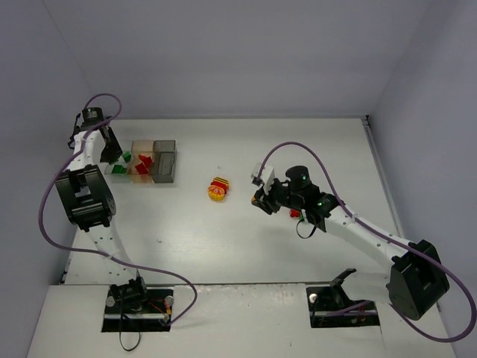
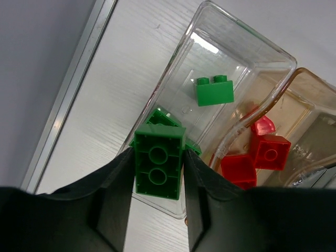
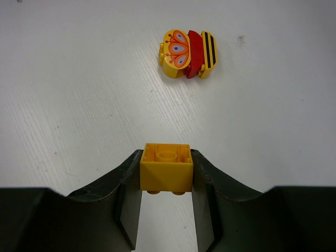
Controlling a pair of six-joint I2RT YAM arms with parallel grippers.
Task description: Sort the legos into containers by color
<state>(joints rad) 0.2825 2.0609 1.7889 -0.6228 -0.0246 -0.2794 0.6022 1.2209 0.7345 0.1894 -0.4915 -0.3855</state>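
Green brick (image 2: 157, 168), gripped by left fingers (image 2: 113, 199), is held over the clear box (image 2: 220, 58); yellow brick (image 3: 167, 168), gripped by right fingers (image 3: 123, 194), is held well apart from it.

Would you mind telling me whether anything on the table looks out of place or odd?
One clump lies mid-table, a red piece sandwiched between yellow ones, so it fits no single colour box as is. Inside the boxes, green bricks and red bricks sit apart.

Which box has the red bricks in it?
The tan-amber box in the middle, between the clear box holding green bricks and the dark grey box.
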